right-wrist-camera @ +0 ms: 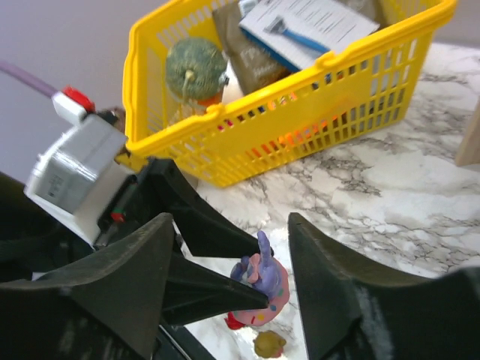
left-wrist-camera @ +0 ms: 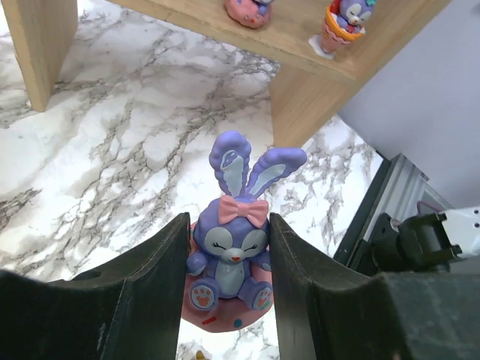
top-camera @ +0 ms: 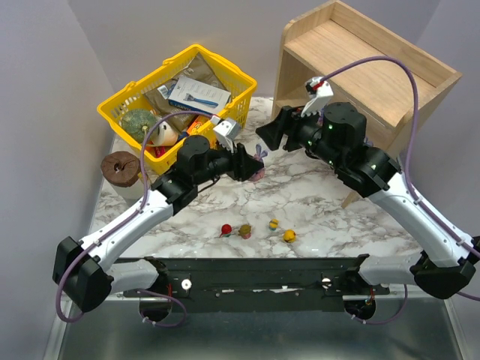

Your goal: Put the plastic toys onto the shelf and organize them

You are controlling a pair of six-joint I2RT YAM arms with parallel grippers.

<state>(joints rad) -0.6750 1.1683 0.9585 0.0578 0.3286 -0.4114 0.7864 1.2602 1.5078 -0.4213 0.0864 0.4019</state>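
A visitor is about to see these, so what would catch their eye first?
A purple bunny with a pink bow, clamped in the jaws of the left arm at the marble table's middle. At far left, a yellow basket crammed with groceries; at far right, the wooden shelf, two toys on its lower tier.

The basket [top-camera: 150, 77] stands left of the shelf [top-camera: 390, 82], four small toys [top-camera: 244, 230] lying before them.

Bunny toy [left-wrist-camera: 229, 255] glossy smooth plastic; shelf [top-camera: 352, 37] matt wood w/ grain; tabletop [top-camera: 315, 202] marble-look; basket [right-wrist-camera: 137, 90] shiny yellow plastic
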